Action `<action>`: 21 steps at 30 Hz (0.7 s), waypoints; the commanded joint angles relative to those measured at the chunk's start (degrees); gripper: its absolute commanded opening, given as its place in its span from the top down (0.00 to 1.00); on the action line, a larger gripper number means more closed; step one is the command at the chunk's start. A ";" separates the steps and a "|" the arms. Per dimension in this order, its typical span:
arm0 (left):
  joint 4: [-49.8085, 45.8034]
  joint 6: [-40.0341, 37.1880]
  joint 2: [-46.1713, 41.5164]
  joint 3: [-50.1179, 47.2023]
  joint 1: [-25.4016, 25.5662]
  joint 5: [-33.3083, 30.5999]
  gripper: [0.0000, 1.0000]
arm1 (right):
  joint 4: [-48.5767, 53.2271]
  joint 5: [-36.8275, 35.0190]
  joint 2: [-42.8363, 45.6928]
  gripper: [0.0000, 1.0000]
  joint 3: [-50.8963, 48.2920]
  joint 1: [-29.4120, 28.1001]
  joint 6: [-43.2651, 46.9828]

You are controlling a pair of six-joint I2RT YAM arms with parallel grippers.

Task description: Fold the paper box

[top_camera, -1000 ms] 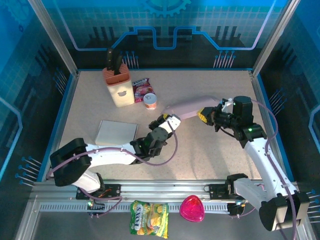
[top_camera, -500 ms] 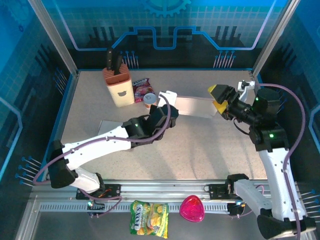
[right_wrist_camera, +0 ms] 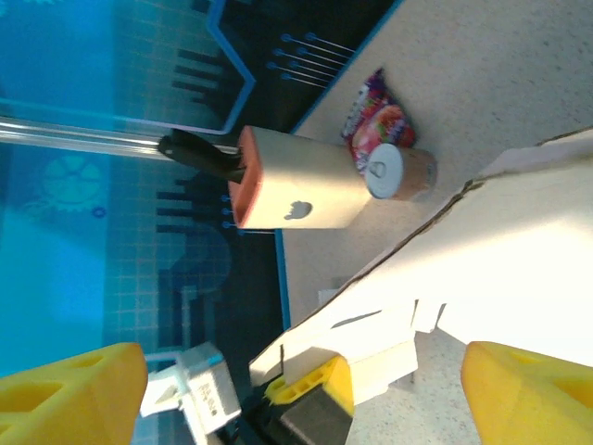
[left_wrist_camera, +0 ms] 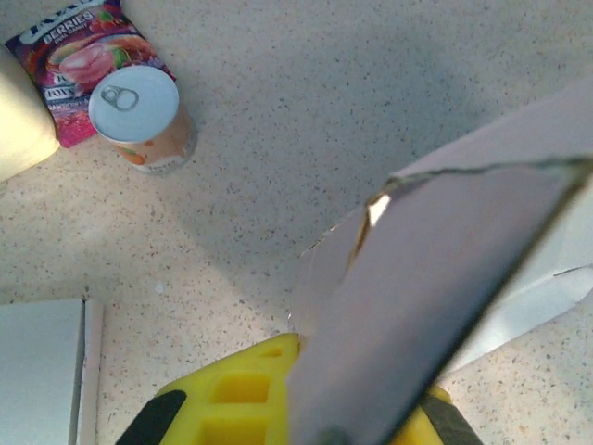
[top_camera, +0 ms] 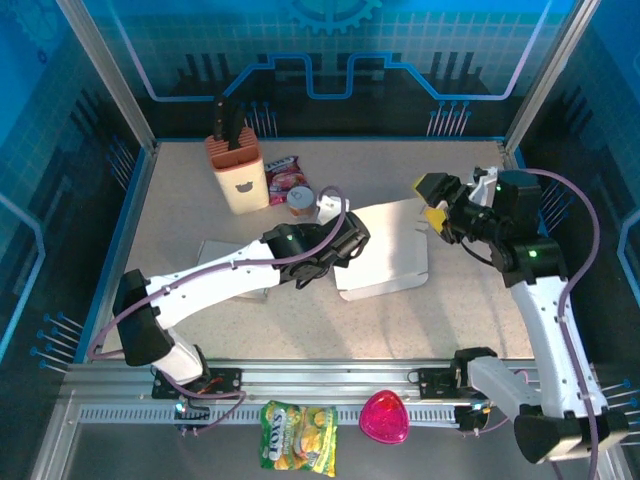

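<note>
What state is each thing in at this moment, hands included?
paper box: partly folded, held in the air.
left hand: shut on the paper box's left edge.
right hand: open, by the paper box's right edge.
can: upright, lid sealed.
knife block: upright, knife inserted.
snack pouch: lying flat.
spare sheet: lying flat.

White box, speckled beige table, cream block with orange top, pink packet, yellow pads.
</note>
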State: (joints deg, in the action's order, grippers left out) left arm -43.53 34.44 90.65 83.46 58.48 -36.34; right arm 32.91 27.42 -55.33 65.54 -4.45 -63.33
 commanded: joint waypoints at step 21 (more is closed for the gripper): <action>16.46 -5.43 -3.19 -16.46 2.03 -4.98 1.00 | -24.01 -17.75 -1.61 0.44 -20.41 -19.55 -17.20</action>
State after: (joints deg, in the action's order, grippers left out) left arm -29.19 29.45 89.45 68.10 59.92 -39.86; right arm 15.22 13.89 -57.41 45.39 -23.14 -76.53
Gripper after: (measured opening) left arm 0.056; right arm 0.573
